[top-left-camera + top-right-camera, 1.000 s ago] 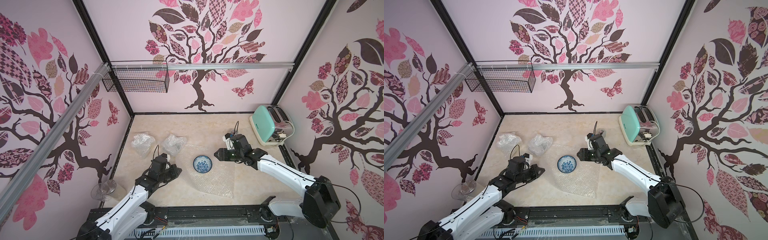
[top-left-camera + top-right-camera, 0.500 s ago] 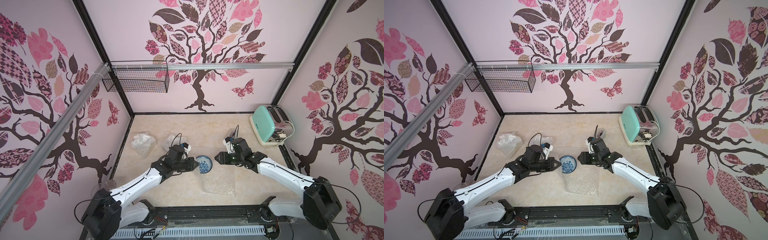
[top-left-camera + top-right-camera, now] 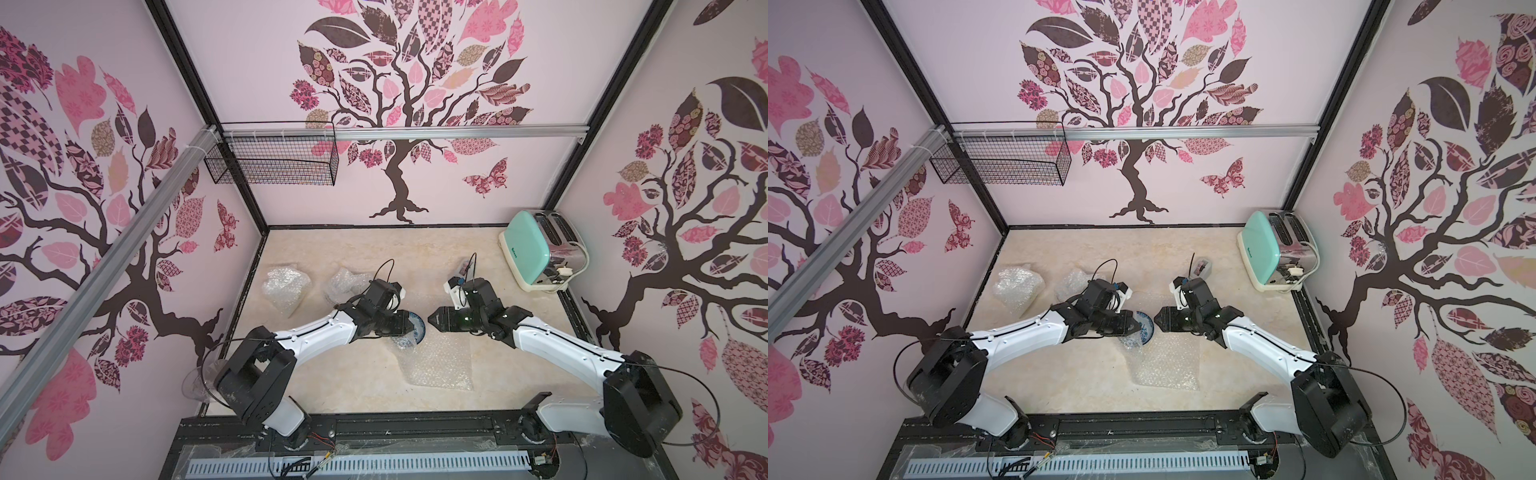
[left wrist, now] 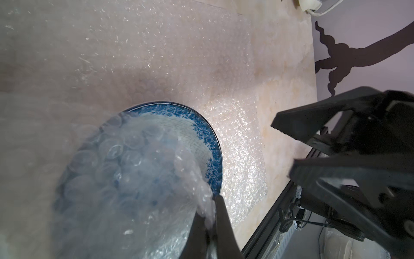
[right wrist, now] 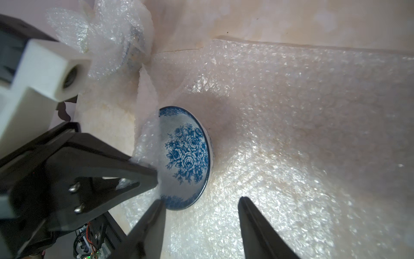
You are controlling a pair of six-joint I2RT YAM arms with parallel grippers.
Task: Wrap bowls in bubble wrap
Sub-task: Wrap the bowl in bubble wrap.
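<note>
A blue-and-white floral bowl [image 3: 419,329] [image 3: 1149,328] [image 5: 188,154] sits on a sheet of bubble wrap [image 3: 440,361] [image 3: 1167,365] [image 5: 291,134] in mid-table. My left gripper [image 3: 409,324] [image 3: 1137,326] [image 4: 212,201] is shut on a gathered edge of that bubble wrap [image 4: 139,170], holding it folded over the bowl's left half. The bowl's right rim [image 4: 201,132] stays bare. My right gripper [image 3: 432,322] [image 3: 1158,320] [image 5: 201,200] is open just right of the bowl, over the flat wrap, with nothing between its fingers.
Two crumpled bubble-wrap bundles [image 3: 286,286] [image 3: 345,282] lie at the back left; a blue rim shows through one bundle [image 5: 121,44]. A mint toaster [image 3: 536,249] stands at the back right. A wire basket [image 3: 274,158] hangs on the back wall. A glass [image 3: 195,380] sits beyond the table's left front.
My left arm has swung right from the table's left side to the bowl, dragging the wrap's left edge up over it. The sheet is now narrower. The right gripper has barely shifted.
</note>
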